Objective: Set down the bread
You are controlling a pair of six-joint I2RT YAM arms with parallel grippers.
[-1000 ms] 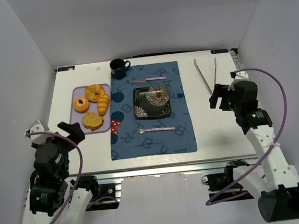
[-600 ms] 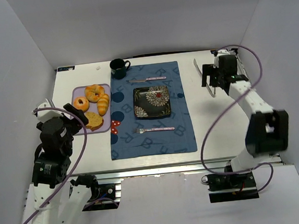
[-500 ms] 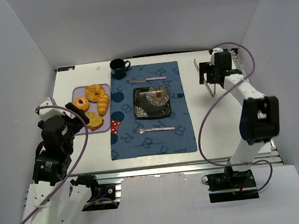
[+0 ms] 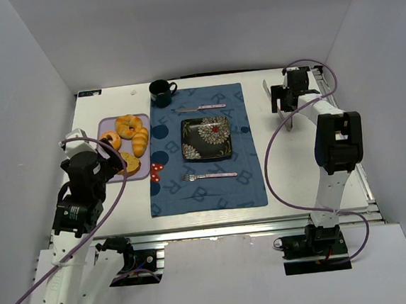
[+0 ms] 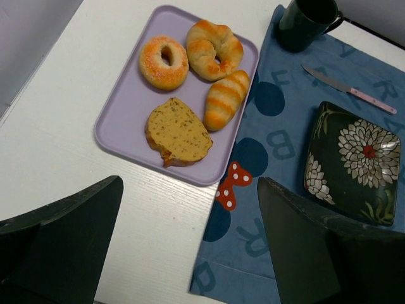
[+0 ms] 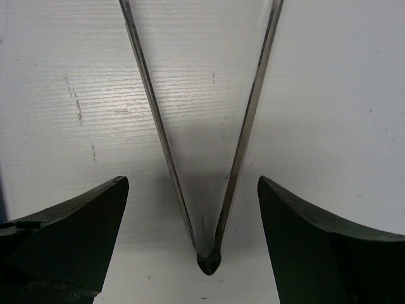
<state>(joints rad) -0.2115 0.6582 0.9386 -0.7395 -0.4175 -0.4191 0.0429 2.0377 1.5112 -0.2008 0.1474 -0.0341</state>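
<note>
A lilac tray (image 5: 123, 120) holds a bread slice (image 5: 178, 131), a sugared donut (image 5: 164, 61), a twisted roll (image 5: 214, 41) and a croissant (image 5: 226, 100). In the top view the tray (image 4: 148, 172) lies left of the blue placemat (image 4: 206, 184), which carries a black floral plate (image 4: 206, 138). My left gripper (image 5: 190, 247) is open and empty, hovering above the tray's left edge. Metal tongs (image 6: 243, 126) lie at the back right. My right gripper (image 6: 192, 180) is open, low over the tongs' hinge end, straddling both arms (image 4: 287, 98).
A dark mug (image 5: 307, 22) stands at the placemat's far left corner. A pink-handled knife (image 5: 351, 90) lies behind the plate and a fork (image 4: 208, 175) in front of it. White walls close the left, back and right sides.
My right arm swung from mid-right of the table to the back, down over the tongs. My left arm sank slightly and moved forward over the tray's left edge.
</note>
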